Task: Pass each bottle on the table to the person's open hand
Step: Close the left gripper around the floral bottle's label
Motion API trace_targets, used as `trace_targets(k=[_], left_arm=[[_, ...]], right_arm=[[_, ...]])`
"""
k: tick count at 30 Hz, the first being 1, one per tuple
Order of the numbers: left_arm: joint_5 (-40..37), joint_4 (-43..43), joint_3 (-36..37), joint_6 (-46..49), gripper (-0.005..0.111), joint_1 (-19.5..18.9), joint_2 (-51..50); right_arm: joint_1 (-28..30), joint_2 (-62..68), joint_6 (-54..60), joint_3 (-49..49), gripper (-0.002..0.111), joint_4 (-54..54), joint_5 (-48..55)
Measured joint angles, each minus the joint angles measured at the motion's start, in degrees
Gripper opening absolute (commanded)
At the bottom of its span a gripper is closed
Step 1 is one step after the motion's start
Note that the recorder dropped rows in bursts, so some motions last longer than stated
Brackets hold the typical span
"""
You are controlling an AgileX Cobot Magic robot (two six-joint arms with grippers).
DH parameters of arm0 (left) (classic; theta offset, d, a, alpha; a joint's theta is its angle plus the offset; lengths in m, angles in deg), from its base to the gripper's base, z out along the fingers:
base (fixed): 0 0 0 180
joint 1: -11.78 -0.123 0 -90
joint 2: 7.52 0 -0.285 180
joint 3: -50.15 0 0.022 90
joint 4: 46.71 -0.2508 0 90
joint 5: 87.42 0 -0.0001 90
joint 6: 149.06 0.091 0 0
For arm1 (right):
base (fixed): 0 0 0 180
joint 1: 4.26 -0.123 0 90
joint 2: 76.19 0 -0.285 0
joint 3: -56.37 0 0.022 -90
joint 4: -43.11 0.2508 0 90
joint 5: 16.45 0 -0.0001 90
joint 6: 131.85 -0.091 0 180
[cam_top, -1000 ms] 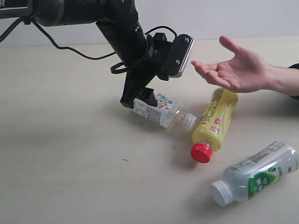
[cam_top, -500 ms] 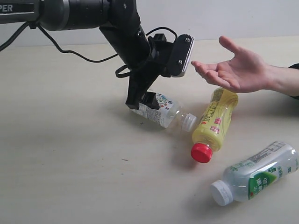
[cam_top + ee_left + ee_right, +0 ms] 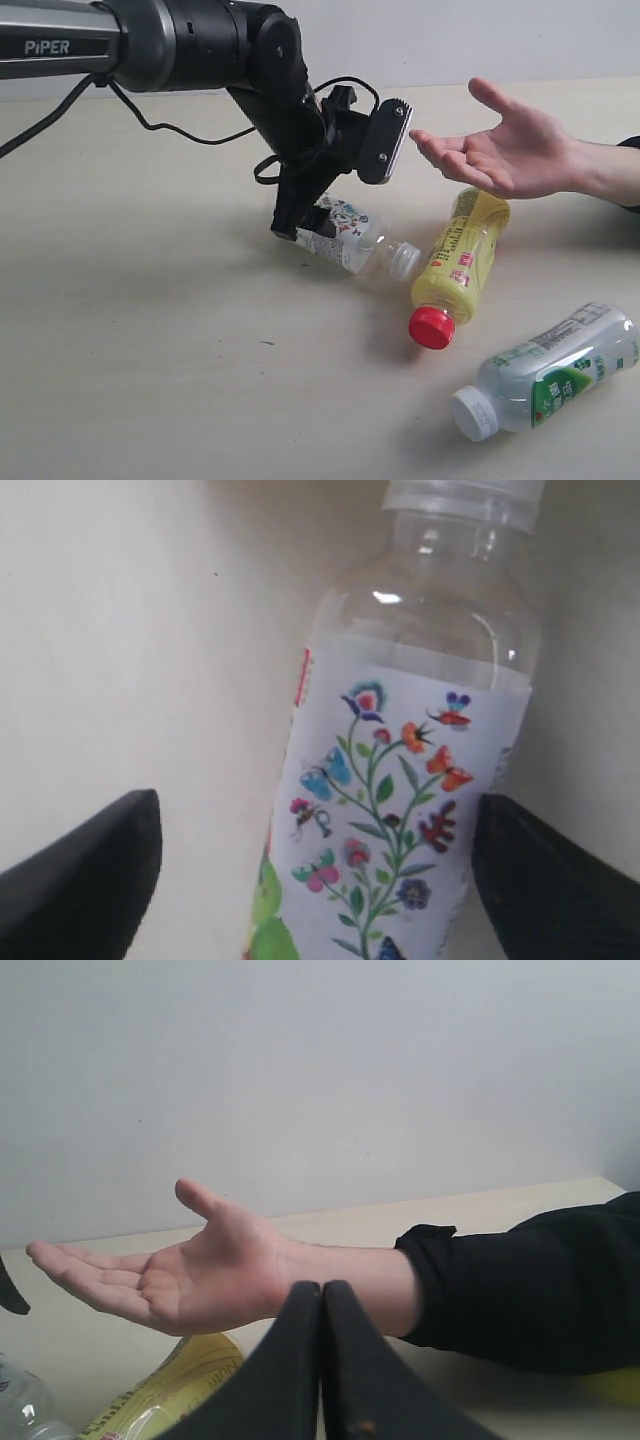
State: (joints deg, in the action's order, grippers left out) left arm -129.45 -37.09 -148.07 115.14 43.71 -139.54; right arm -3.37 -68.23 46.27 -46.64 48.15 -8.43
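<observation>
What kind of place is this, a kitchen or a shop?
Probably a robotics test bench: a black robot arm reaches over a pale table by a plain wall, drink bottles lie scattered, and a person's open hand waits.

Yellow bottle (image 3: 462, 262) crowds the short bottle (image 3: 355, 238) at its cap; a green-labelled bottle also lies on the table (image 3: 150, 350).

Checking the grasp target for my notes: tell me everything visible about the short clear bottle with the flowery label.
The short clear bottle looks like thin transparent plastic, seemingly empty, with a pale cap and a white label printed with a colourful flowering stem and butterflies. It lies on its side on the table, cap toward the yellow bottle, close; contact cannot be told. The left claw straddles its labelled body, jaws wide open, not gripping it.
</observation>
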Motion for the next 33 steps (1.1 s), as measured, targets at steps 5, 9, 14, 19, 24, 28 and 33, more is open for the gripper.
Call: trace_targets(k=[5, 9, 14, 19, 24, 28, 33], left_arm=[[0.6, -1.7, 0.0, 0.1, 0.081, 0.0, -1.2], [2.5, -2.4, 0.0, 0.1, 0.081, -0.4, -2.2], [3.6, -2.5, 0.0, 1.8, 0.081, -0.4, -3.5], [4.0, -2.6, 0.0, 2.4, 0.081, -0.4, -4.3], [3.0, -4.3, 0.0, 2.5, 0.081, -0.4, -4.7], [2.7, -4.7, 0.0, 2.5, 0.079, -0.4, -4.7], [2.7, -4.7, 0.0, 2.5, 0.077, -0.4, -4.7]], right_arm=[[0.0, 0.0, 0.0, 0.0, 0.000, 0.0, 0.0], [0.0, 0.0, 0.0, 0.0, 0.000, 0.0, 0.0], [0.0, 0.0, 0.0, 0.0, 0.000, 0.0, 0.0], [0.0, 0.0, 0.0, 0.0, 0.000, 0.0, 0.0], [0.0, 0.0, 0.0, 0.0, 0.000, 0.0, 0.0], [0.0, 0.0, 0.0, 0.0, 0.000, 0.0, 0.0], [0.0, 0.0, 0.0, 0.0, 0.000, 0.0, 0.0]])
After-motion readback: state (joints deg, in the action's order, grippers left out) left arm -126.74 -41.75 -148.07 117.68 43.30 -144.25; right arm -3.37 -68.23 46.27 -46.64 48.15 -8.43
